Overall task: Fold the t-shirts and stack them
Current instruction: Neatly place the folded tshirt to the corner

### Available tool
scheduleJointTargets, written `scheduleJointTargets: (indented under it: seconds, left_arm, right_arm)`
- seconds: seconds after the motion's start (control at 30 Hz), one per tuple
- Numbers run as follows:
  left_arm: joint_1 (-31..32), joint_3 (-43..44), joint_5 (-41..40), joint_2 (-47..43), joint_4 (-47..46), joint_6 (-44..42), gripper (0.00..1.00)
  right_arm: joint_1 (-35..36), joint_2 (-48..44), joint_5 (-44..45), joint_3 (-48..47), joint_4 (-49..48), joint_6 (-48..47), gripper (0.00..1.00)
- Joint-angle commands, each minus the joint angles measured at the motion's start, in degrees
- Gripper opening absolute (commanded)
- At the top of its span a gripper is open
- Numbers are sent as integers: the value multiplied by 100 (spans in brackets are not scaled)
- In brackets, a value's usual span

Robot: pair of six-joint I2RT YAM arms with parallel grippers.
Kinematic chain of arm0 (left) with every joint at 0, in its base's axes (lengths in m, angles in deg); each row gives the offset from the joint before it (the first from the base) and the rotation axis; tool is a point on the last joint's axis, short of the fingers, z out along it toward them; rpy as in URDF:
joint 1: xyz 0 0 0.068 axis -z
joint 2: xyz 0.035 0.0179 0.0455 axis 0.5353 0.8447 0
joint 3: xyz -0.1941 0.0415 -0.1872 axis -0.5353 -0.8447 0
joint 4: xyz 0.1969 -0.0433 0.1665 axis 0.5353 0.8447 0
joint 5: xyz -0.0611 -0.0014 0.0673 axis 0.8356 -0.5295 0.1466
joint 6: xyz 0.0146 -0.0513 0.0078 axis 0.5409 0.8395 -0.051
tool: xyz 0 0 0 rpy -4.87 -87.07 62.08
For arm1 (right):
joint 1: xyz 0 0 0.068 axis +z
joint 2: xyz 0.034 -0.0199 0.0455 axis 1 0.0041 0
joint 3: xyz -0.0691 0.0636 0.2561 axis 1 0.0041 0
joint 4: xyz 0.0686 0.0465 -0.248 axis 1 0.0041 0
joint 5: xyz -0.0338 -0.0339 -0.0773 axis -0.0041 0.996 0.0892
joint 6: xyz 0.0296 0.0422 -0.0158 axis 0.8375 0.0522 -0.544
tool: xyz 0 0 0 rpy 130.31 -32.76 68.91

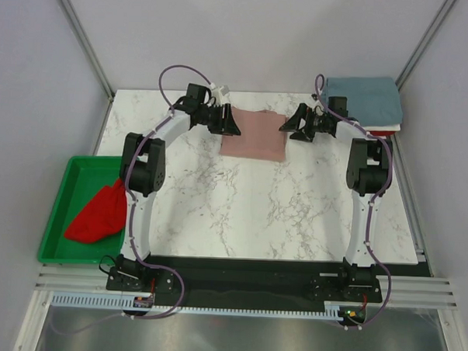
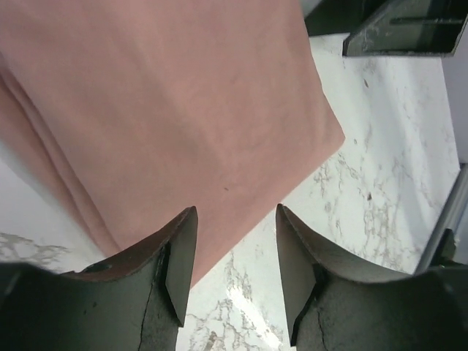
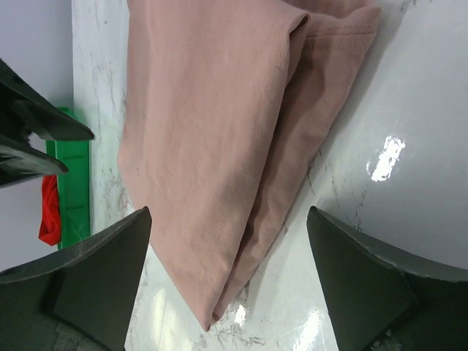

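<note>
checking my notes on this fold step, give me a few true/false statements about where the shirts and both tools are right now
1. The pink t-shirt lies folded on the marble table. True.
2. The red t-shirt sits on top of the pink one. False: it lies crumpled in the green tray at the left edge.
3. The left tool is clamped on the pink t-shirt. False: its jaws stand apart over the shirt's edge with nothing between them.
4. The right tool is open. True.
5. The grey-blue t-shirt lies folded at the table's far right corner. True.
</note>
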Motion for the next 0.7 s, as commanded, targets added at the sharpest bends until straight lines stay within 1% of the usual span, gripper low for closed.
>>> scheduleJointTargets:
  seconds: [0.0, 0.3, 0.53, 0.63, 0.67]
  left_arm:
    - [64, -222, 602, 138, -161, 372, 54]
    - [187, -310, 225, 508, -4, 425, 51]
    - [292, -486, 23, 508, 76, 416, 49]
    - [354, -504, -180, 534, 163, 390, 47]
    - [380, -504, -162, 543, 155, 390, 46]
  right_arm:
    - [67, 457, 19, -160, -86, 153, 96]
    - [278, 1091, -421, -63, -868, 1260, 88]
    - [454, 1320, -439, -168, -974, 1586, 85]
    - [533, 1399, -404, -239, -974, 1621, 80]
    - [559, 1425, -395, -248, -974, 1621, 75]
